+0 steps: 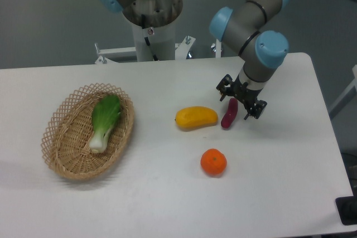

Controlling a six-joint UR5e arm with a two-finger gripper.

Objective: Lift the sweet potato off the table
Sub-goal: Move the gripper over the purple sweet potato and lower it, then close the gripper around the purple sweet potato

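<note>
The sweet potato (228, 114) is a small dark magenta vegetable lying on the white table (167, 193), just right of the yellow fruit. My gripper (240, 101) is lowered over its far end. The jaws stand open, one finger to the upper left of that end and one (255, 110) to the lower right. The potato's far tip sits between them, and its near end still looks to rest on the table.
A plump yellow fruit (196, 117) lies right beside the sweet potato on its left. A round orange (213, 161) sits nearer the front. An oval wicker basket (61, 154) holding a green leafy vegetable (104, 122) stands at the left.
</note>
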